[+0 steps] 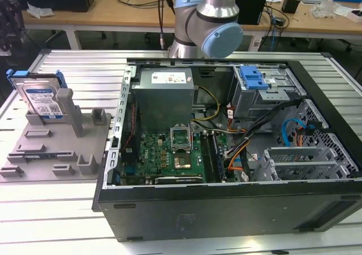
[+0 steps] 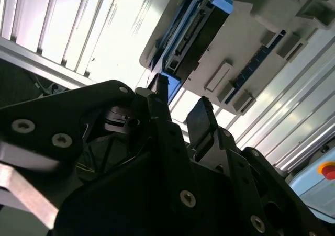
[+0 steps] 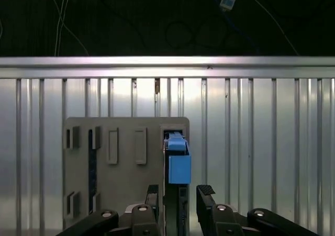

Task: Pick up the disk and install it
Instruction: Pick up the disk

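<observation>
Blue-framed silver disk point(image 1: 42, 96), standing on edge at a corner of the grey holder point(image 1: 34, 159), straight ahead of gripper point(image 3: 178, 190), thin edge lined up with gap between spread, empty fingers point(image 3: 205, 193), untouched.

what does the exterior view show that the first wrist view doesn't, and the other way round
Exterior view, not the first wrist view: the open computer case with its motherboard, the arm behind it, and the labelled face of the disk.
First wrist view, not the exterior view: the open claw, empty, with the disk's blue carrier seen edge-on beyond it.
Shared: the disk standing on edge in the grey holder on the slatted table.
</observation>
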Robot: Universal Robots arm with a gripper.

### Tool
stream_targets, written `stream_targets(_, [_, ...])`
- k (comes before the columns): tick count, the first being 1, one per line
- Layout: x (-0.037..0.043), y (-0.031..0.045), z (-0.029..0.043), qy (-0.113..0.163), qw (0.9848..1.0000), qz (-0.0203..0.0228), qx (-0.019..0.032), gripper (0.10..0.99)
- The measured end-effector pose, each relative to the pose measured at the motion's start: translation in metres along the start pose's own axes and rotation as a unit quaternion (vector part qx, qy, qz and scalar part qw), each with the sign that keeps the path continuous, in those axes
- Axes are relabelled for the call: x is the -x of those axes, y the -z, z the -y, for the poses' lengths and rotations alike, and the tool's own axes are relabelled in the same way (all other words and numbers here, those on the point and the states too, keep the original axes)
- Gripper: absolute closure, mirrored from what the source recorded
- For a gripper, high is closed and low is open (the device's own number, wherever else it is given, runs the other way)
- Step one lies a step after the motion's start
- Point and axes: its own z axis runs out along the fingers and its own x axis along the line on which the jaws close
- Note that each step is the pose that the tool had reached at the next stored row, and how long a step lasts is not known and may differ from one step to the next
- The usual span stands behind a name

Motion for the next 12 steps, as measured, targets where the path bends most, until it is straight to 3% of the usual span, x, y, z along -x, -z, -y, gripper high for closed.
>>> stream_targets(12, [0.0003,-0.0089,-0.0031,-0.014,0.9999,0.0002,0.0004,0.667])
